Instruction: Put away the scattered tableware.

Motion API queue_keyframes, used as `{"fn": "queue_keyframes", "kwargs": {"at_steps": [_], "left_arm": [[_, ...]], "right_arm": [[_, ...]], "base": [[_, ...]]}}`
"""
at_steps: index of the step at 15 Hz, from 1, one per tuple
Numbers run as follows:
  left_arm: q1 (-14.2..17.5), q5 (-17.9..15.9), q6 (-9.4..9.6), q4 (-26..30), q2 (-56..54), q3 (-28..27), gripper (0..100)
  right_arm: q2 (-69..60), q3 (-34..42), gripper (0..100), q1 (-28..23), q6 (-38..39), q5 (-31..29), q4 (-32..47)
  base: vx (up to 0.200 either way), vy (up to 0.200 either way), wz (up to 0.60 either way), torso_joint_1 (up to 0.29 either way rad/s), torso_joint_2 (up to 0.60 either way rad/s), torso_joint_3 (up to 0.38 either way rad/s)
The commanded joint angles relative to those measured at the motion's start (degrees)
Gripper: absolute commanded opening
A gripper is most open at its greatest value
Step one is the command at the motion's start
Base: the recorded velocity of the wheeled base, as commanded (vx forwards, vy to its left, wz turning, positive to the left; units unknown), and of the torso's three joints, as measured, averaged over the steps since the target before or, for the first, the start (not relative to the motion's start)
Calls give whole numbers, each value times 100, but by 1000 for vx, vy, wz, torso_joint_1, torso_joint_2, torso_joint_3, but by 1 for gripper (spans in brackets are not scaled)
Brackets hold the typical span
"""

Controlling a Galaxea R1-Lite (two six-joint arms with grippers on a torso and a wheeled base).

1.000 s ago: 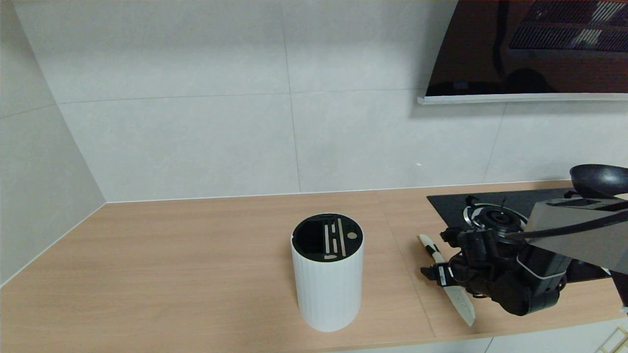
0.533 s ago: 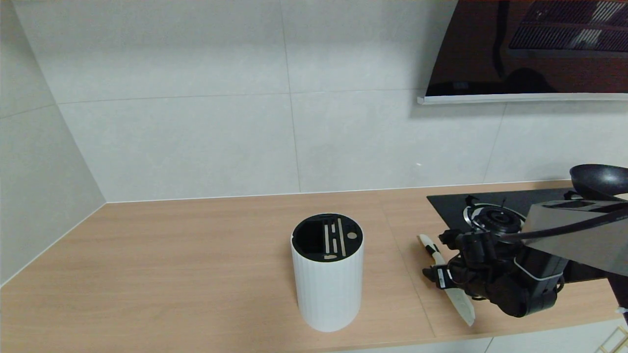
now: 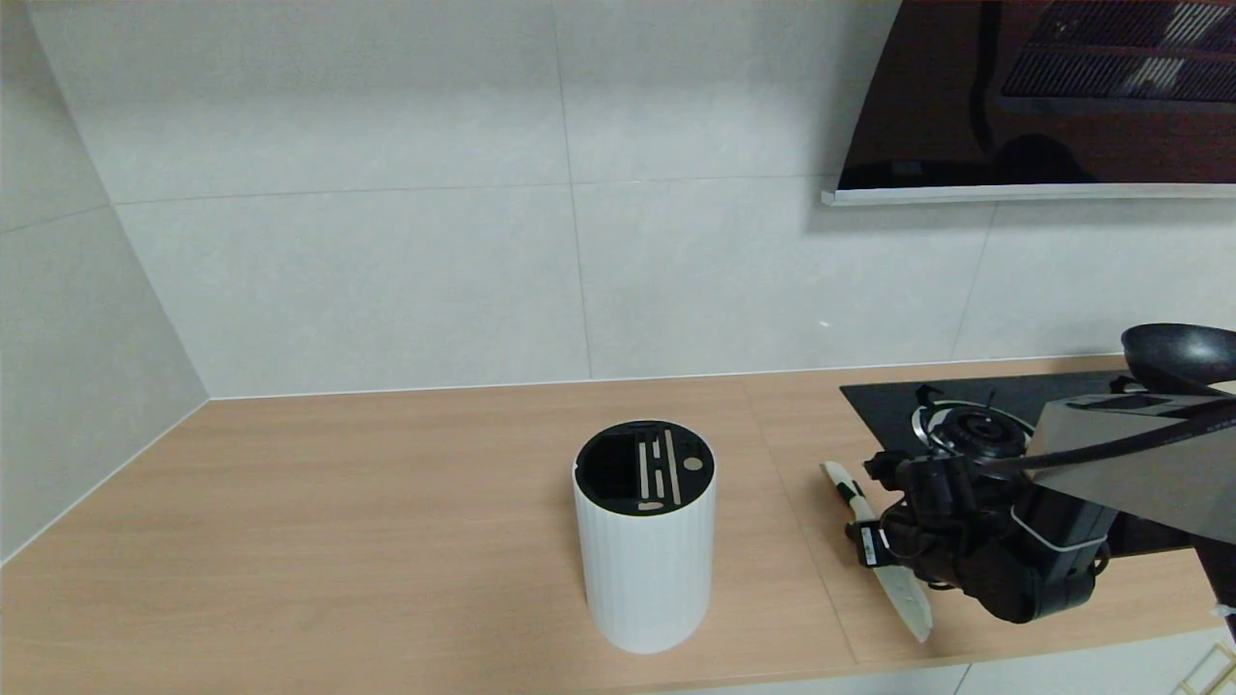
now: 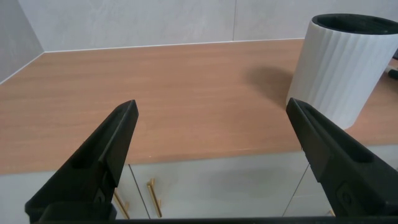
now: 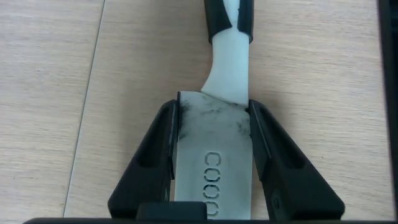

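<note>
A white knife (image 3: 900, 585) with a black-and-white handle lies on the wooden counter (image 3: 386, 502), just left of the hob. My right gripper (image 3: 881, 541) is down over it. In the right wrist view the gripper (image 5: 214, 104) has its fingers (image 5: 163, 143) pressed against both sides of the knife blade (image 5: 217, 134), shut on it. A white ribbed knife holder (image 3: 645, 541) with a black slotted top stands upright mid-counter, left of the knife. My left gripper (image 4: 211, 111) hangs open and empty in front of the counter's front edge, with the holder (image 4: 342, 65) ahead of it and to one side.
A black hob with a burner (image 3: 970, 425) lies at the right, with a black pan (image 3: 1178, 352) behind it and a dark range hood (image 3: 1043, 97) above. Cabinet fronts with gold handles (image 4: 152, 196) sit below the counter edge. Tiled walls close off the back and left.
My right gripper's fingers have drawn in onto the knife blade, and the wrist has settled slightly. The knife and the holder have stayed in place.
</note>
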Motion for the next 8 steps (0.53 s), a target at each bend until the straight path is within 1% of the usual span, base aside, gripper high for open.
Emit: {"fn": "queue_keyframes", "kwargs": {"at_steps": [1, 2, 6, 8], "left_arm": [[0, 1, 0, -1, 2, -1, 100], [0, 1, 0, -1, 2, -1, 100], [0, 1, 0, -1, 2, -1, 100], [0, 1, 26, -1, 2, -1, 100]], "right_arm": [[-422, 57, 0, 17, 125, -12, -6], [-598, 92, 0, 35, 204, -12, 29], [-2233, 637, 0, 377, 300, -21, 64], [-2971, 795, 0, 606, 309, -21, 336]], "base": [[0, 0, 0, 0, 0, 0], [0, 0, 0, 0, 0, 0], [0, 0, 0, 0, 0, 0], [0, 0, 0, 0, 0, 0]]}}
